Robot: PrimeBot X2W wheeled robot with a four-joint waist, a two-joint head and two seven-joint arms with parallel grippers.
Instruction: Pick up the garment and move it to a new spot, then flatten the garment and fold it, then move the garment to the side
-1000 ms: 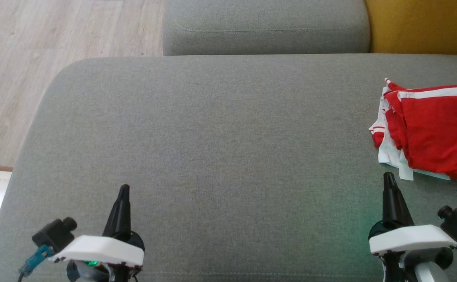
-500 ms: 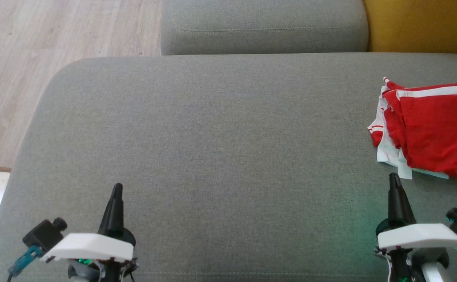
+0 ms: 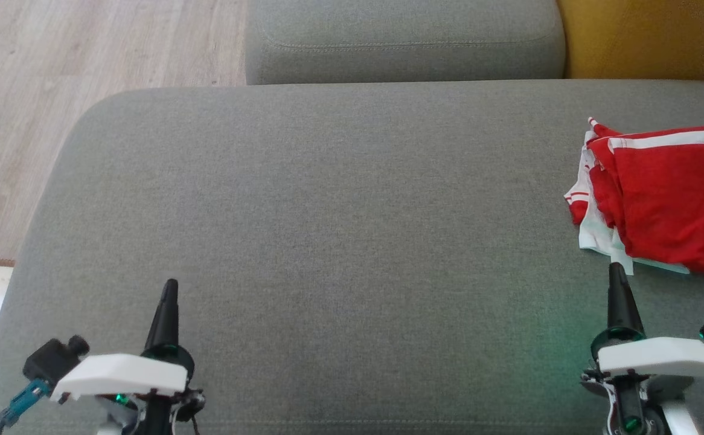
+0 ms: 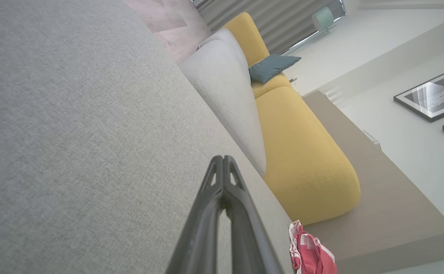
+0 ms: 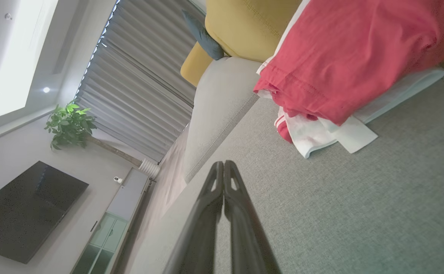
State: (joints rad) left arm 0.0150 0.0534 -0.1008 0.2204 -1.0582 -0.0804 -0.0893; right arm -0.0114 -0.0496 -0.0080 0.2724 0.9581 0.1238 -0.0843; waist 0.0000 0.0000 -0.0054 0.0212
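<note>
**A:** Where does the garment lie at this moment?

**B:** The red and white garment [image 3: 666,199] lies on the grey sofa seat [image 3: 340,229], far to the robot's right. It is in loose layers, with red cloth on top and white parts showing at its near left edge.

**A:** And the two claws?

**B:** The right claw [image 3: 616,272] points at the garment's white corner and is just beside it. Its fingers are pressed together and it holds nothing. The left claw [image 3: 168,290] is low at the near left, well apart from the garment. Its fingers are also together and it is empty.

**A:** Which step is in hand?

**B:** I cannot settle this. A layered garment at the side fits a piece that is folded and put aside. It fits equally a bundle that waits to be picked up. The layers are not very neat, so I prefer not to name a next move.

**A:** What is hard to see?

**B:** The head view cuts off the garment's right part, so its full shape and its kind stay unknown. I also cannot tell whether the right claw's tip touches the cloth, or whether either claw touches the seat.
</note>
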